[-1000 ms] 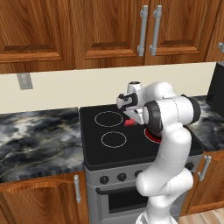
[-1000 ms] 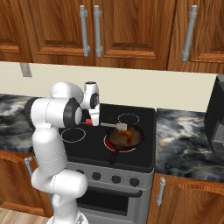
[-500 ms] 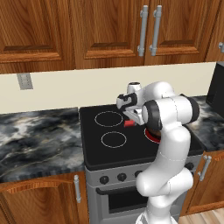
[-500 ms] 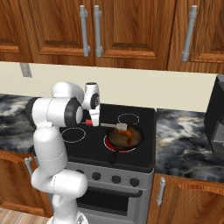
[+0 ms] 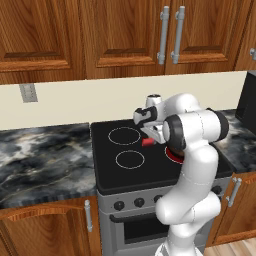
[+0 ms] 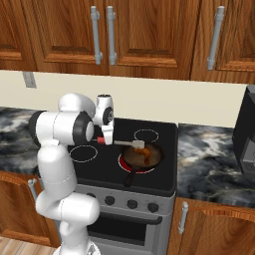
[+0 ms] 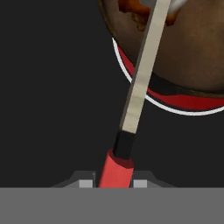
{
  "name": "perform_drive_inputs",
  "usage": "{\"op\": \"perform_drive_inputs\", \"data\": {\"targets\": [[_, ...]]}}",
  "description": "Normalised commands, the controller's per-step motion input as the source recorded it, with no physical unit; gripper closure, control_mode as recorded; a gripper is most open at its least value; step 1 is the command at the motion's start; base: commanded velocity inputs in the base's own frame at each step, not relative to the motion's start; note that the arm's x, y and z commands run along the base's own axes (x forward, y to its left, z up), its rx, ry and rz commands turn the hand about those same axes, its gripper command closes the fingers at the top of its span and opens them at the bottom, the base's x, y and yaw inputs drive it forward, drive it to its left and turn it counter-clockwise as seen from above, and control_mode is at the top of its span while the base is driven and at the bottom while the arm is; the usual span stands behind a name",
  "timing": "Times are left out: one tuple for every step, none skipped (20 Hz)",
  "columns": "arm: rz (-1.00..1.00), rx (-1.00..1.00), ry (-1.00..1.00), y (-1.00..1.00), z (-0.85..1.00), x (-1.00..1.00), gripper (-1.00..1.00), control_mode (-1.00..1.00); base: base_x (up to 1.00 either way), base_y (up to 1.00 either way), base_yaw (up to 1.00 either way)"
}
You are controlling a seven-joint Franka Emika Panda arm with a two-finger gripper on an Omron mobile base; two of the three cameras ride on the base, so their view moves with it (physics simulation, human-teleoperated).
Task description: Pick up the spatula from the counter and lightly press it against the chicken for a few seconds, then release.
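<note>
My gripper (image 6: 102,139) is shut on the red handle of the spatula (image 6: 124,143), which it holds level over the black stove. The metal shaft reaches right, and its blade sits over the dark pan (image 6: 155,152) on the glowing red burner. The orange-brown chicken (image 6: 145,158) lies in the pan just below the blade; I cannot tell whether they touch. In the hand view the spatula (image 7: 141,83) runs up from the gripper (image 7: 114,182) to the chicken (image 7: 130,8) in the pan (image 7: 192,48). From the left base view my gripper (image 5: 148,137) grips the red handle; my arm hides most of the pan.
The pan's handle (image 6: 130,176) points toward the stove's front. Marble counters (image 5: 45,150) flank the stove (image 5: 125,165). A dark appliance (image 6: 246,137) stands on the right counter. Wooden cabinets (image 6: 144,35) hang above.
</note>
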Motion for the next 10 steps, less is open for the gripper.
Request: {"op": "perform_drive_inputs", "data": {"targets": [[0.00, 0.01, 0.00, 0.00, 0.04, -0.22, 1.00, -1.00, 0.00, 0.00, 0.00], [0.00, 0.01, -0.02, 0.00, 0.09, -0.23, 1.00, -1.00, 0.00, 0.00, 0.00], [0.00, 0.01, -0.05, 0.00, 0.18, -0.26, 1.00, -1.00, 0.00, 0.00, 0.00], [0.00, 0.00, -0.06, 0.00, 0.20, -0.28, 1.00, -1.00, 0.00, 0.00, 0.00], [0.00, 0.00, -0.07, 0.03, 0.17, -0.41, 1.00, -1.00, 0.00, 0.00, 0.00], [0.00, 0.00, -0.08, 0.03, 0.18, -0.44, 1.00, -1.00, 0.00, 0.00, 0.00], [0.00, 0.00, -0.09, 0.05, 0.20, -0.49, 1.00, -1.00, 0.00, 0.00, 0.00], [0.00, 0.00, -0.11, 0.08, 0.25, -0.50, 1.00, -1.00, 0.00, 0.00, 0.00], [0.00, 0.00, -0.12, 0.09, 0.26, -0.51, 1.00, -1.00, 0.00, 0.00, 0.00], [0.00, 0.00, -0.11, 0.09, 0.27, -0.50, 1.00, -1.00, 0.00, 0.00, 0.00]]}}
